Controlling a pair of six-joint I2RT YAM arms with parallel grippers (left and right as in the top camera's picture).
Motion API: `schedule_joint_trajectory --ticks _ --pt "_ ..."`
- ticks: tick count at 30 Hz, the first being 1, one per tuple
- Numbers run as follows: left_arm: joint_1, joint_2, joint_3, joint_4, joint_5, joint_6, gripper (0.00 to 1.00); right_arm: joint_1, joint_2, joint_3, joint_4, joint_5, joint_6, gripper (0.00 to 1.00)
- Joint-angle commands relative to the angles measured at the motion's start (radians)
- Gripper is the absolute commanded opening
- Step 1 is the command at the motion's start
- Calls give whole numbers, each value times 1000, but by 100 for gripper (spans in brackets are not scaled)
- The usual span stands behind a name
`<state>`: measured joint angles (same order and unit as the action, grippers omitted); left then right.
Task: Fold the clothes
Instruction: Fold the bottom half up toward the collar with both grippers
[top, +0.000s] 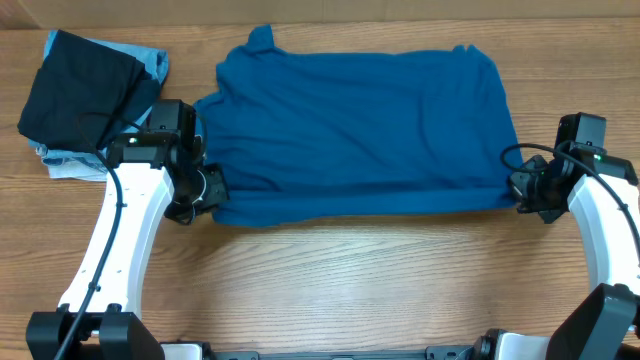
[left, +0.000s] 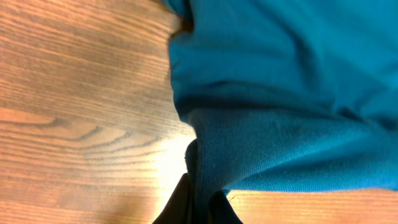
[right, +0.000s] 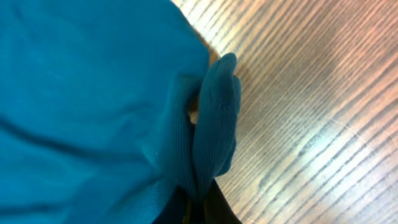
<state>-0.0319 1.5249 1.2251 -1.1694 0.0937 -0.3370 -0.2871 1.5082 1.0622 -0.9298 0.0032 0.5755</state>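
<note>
White links on left arm (top: 125, 220), right arm (top: 610, 225); black joints, cables, green lights.

Soft, even light falls from above on the T-shirt (top: 360, 130) in the overhead view, bright without harsh contrast. That picture is sharp throughout, and only a thin dark shadow lies on the table (top: 330, 260) along the T-shirt's near hem. In the left wrist view a white glare patch burns out the wood grain just left of the T-shirt's pinched corner, and the folds above it look soft and slightly blurred. In the right wrist view a paler sheen lies on the wood right of the T-shirt, whose folds darken towards the bottom.
</note>
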Motion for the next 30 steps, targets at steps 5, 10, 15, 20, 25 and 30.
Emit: schedule_joint_trajectory --ticks 5,10,15,20,25,30 --pt "19 -19 25 123 -17 -11 4 151 18 33 220 64 -2 4" --pt "19 -14 25 203 -75 -32 4 164 79 33 352 94 -35 4" --pt "19 10 21 260 -128 -51 4 165 130 33 441 87 -95 4" --pt "19 106 21 289 -139 -53 4 169 212 33 534 44 -139 4" --pt "19 153 21 359 -154 -56 4 170 220 33 607 10 -214 4" --pt "19 154 21 417 -183 -56 4 174 220 33 702 -21 -270 4"
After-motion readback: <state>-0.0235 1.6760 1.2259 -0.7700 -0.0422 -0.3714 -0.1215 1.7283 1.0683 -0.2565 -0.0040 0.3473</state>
